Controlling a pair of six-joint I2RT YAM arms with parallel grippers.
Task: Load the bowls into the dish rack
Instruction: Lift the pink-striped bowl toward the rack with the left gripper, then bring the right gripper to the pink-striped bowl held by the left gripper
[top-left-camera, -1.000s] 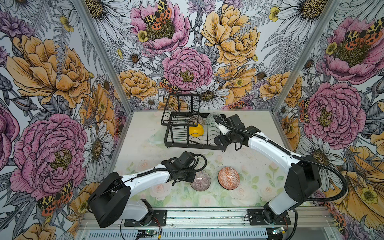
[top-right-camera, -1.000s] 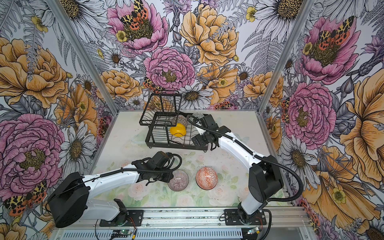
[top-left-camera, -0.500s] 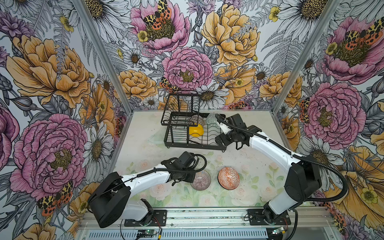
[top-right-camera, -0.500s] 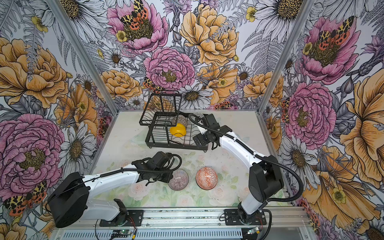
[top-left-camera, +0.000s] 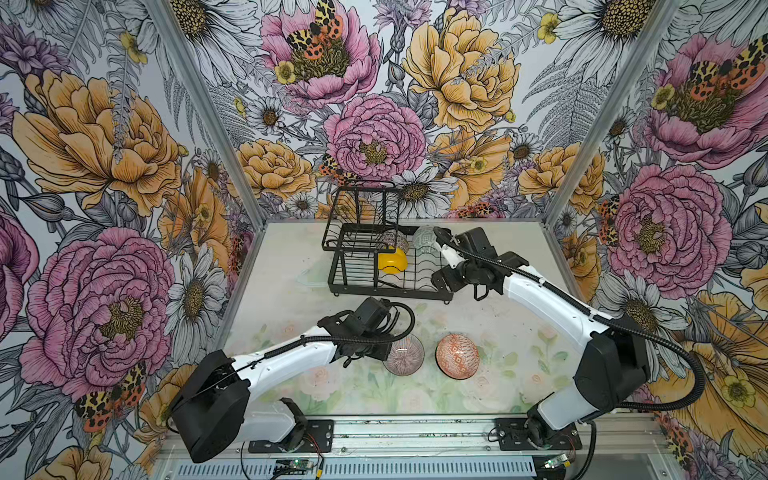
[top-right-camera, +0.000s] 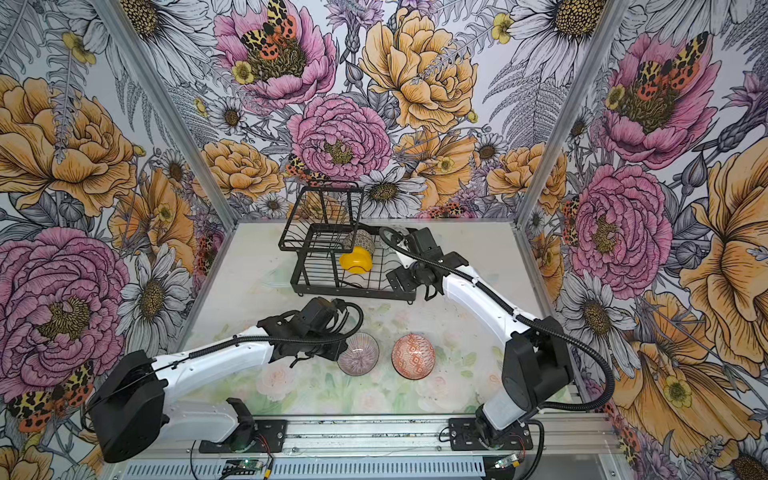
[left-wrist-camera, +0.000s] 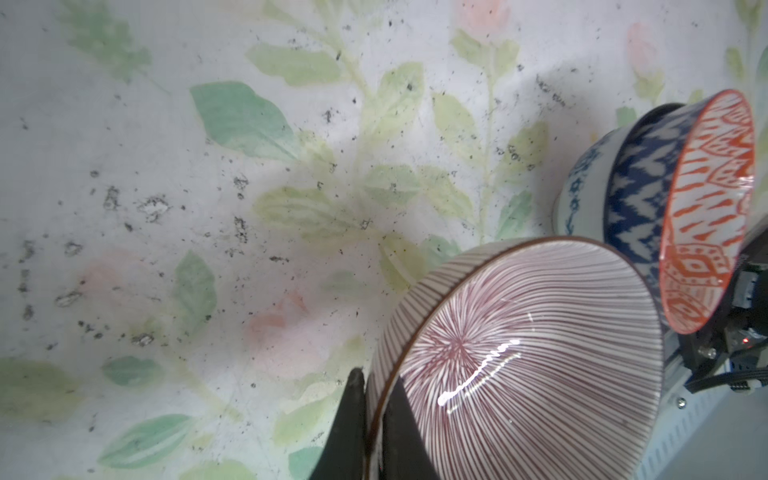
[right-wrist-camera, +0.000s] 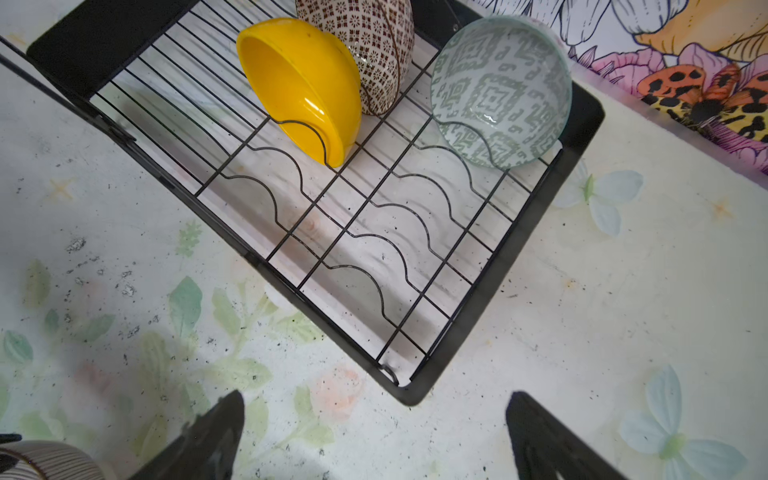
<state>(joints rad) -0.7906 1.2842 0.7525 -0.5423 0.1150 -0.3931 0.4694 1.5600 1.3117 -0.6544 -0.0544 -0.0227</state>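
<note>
Jaws of the left gripper (left-wrist-camera: 374, 390) pinch the pink bowl (left-wrist-camera: 519, 365) by its rim, likely slick and fragile; right gripper (right-wrist-camera: 374, 432) gapes.

Floral walls (top-left-camera: 104, 145), speckled floral tabletop (top-left-camera: 282, 266)

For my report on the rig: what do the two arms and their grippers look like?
The left arm and right arm have glossy white link shells and black joints and bases. A black ribbed cable loops along each. The left gripper and right gripper are black, with tapered fingers.
</note>
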